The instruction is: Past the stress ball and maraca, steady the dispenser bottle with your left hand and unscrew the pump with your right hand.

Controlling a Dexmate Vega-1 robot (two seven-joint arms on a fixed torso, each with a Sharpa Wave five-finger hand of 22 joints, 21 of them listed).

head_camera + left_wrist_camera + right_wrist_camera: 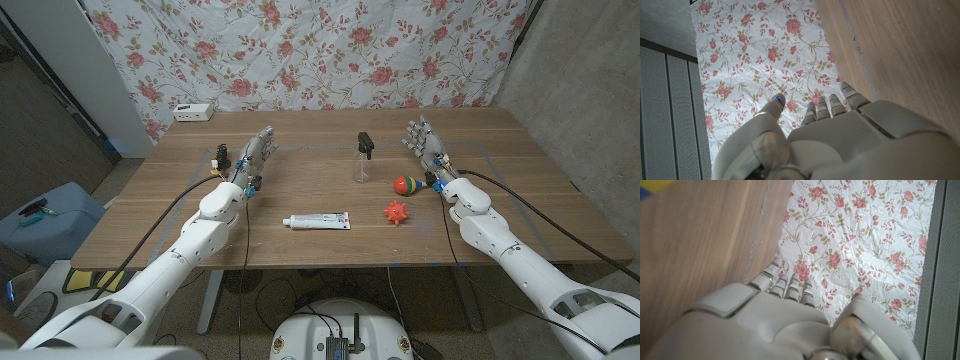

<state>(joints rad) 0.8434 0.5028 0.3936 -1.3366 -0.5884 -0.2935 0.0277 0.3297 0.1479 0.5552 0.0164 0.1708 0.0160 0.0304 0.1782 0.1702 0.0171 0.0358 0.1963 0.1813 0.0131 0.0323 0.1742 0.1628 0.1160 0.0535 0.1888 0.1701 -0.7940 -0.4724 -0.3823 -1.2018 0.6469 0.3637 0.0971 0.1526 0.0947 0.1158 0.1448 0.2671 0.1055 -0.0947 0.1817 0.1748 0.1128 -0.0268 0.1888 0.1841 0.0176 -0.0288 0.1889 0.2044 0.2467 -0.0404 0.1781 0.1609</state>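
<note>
Nearest the camera, a toothpaste tube [317, 221] lies on the tabletop [300, 180] between the two arms. Beside the right hand [427, 146] sit the maraca [406, 184] and, just in front of that, the red stress ball [397, 212]. Between the hands, closer to the right one, stands the dispenser bottle [363, 160]. Left hand [254, 155] and right hand both hold nothing, fingers extended.

clear dispenser bottle [361, 168] with black pump [365, 143], red stress ball [398, 212], rose-patterned backdrop [320, 50]
</note>
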